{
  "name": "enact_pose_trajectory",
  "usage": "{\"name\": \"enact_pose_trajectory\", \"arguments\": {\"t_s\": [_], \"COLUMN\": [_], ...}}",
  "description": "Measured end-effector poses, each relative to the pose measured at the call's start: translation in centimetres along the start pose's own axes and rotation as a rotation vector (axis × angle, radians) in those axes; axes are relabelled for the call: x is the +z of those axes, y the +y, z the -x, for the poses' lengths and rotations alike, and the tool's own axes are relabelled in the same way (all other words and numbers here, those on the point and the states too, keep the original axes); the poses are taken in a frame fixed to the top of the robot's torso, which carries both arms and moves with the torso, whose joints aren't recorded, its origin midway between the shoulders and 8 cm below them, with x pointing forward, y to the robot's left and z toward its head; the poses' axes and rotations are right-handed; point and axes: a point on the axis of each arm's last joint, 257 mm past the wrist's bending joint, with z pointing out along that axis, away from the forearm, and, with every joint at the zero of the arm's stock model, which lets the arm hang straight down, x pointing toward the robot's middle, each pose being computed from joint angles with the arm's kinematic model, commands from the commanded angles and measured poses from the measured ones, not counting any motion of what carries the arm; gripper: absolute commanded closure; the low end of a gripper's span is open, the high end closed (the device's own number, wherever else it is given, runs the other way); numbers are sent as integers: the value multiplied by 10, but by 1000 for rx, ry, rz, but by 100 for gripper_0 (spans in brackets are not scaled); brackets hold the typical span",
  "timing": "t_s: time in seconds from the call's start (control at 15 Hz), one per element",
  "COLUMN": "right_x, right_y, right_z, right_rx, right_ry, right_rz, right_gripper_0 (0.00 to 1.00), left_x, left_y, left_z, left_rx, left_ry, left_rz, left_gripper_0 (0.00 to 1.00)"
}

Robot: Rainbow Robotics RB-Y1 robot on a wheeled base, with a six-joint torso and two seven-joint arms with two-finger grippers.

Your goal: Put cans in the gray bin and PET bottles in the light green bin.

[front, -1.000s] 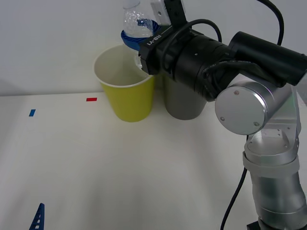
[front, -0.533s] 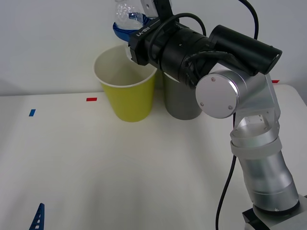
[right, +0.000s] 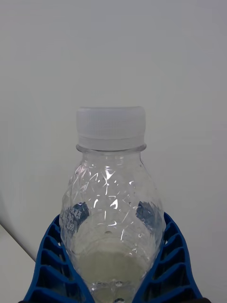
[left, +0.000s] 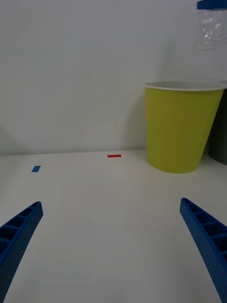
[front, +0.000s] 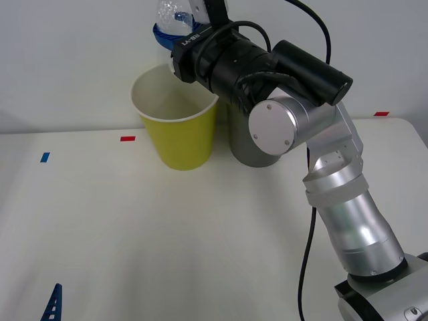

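While my left gripper idles open near me, my right gripper clamps the PET bottle above the light green bin, w/ the gray bin just right.

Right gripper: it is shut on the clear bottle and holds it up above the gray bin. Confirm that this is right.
Not quite. The right gripper is shut on the clear bottle, but holds it above the light green bin, over its back rim, not above the gray bin, which stands beside it behind the arm. The front view shows this; the left wrist view also has the bottle hanging above the green bin.
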Motion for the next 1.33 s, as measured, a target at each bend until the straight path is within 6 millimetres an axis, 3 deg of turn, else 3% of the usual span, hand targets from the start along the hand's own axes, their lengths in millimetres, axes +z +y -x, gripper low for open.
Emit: {"name": "enact_pose_trajectory", "arguments": {"t_s": [0.73,1.33], "right_x": [16,22], "right_y": [-2,-3], "right_z": [-20,-18], "right_rx": [45,51], "right_ry": [-11,-29], "right_rz": [-4,10], "right_gripper_0": [100,100], "left_x": [0,0], "left_y": [0,0], "left_z": [0,0], "left_rx": [0,0], "left_ry": [0,0], "left_rz": [0,0], "left_gripper_0": [0,0]}}
